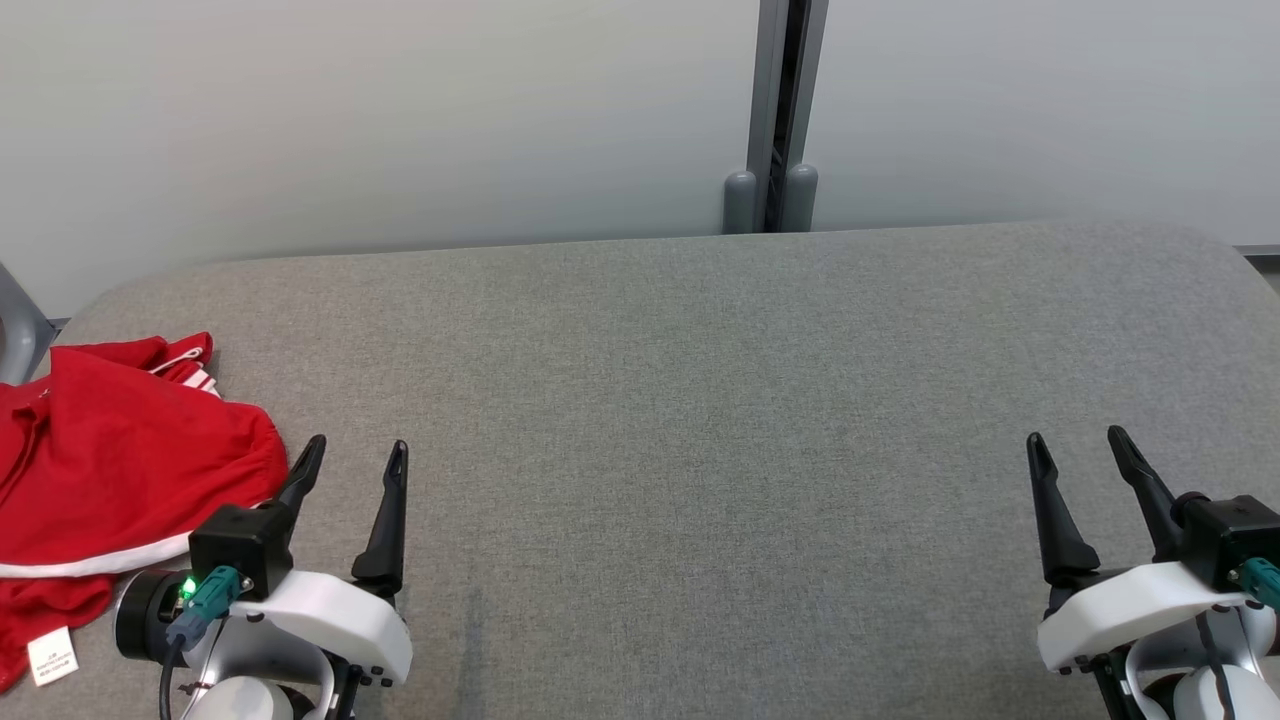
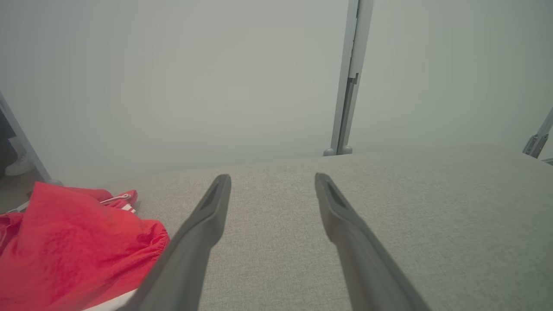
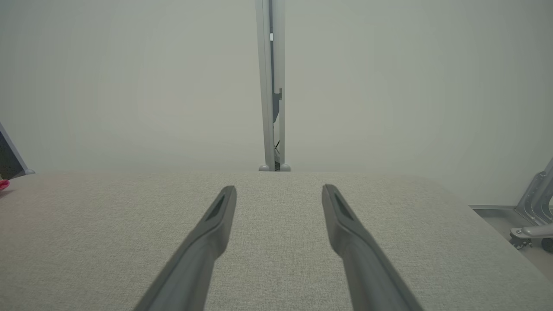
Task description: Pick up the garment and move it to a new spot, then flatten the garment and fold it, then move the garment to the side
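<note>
At the lower left of the head view, the left gripper (image 1: 357, 445) has its jaws spread wide and holds nothing. Its outer finger is just beside the edge of the garment (image 1: 120, 450). The right gripper (image 1: 1075, 436), at the lower right, is just as wide and empty, well apart from the cloth.

The red garment lies bunched at the left end of the grey table (image 1: 700, 400), with white trim and a label showing. It sits loose on the surface, not in any bin or basket.

Judging by that crumpled heap, none of the task looks done. The pick-up, the move to a new spot, the flattening, the folding and the final shift aside all seem to remain.
</note>
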### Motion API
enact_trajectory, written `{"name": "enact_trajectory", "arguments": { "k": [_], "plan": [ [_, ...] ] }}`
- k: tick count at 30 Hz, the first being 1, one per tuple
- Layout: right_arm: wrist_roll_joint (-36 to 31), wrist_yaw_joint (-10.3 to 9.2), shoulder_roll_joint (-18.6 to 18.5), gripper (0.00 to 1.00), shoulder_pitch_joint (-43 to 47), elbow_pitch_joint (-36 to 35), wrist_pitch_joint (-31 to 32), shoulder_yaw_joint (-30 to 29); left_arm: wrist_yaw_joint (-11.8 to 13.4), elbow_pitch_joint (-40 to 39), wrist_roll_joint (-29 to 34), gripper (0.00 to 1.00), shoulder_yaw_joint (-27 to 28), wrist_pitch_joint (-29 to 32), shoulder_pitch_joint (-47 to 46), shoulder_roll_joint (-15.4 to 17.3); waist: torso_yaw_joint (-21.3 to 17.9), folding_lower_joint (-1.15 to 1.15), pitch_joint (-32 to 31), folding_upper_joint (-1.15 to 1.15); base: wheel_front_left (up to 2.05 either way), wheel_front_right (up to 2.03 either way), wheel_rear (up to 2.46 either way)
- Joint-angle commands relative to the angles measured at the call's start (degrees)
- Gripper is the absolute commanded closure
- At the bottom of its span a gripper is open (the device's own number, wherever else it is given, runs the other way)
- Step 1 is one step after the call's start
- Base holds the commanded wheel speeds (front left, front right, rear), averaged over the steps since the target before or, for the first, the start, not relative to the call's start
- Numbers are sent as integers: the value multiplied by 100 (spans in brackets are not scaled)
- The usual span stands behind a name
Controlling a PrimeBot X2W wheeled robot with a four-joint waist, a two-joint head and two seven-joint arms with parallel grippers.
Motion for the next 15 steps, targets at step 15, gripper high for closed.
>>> {"name": "enact_trajectory", "arguments": {
  "k": [15],
  "plan": [
    [211,0,-23,0,-42,-28,-19,-37,71,12,-174,0,11,-32,-160,-38,329,0,41,0,0,0,0]
  ]
}}
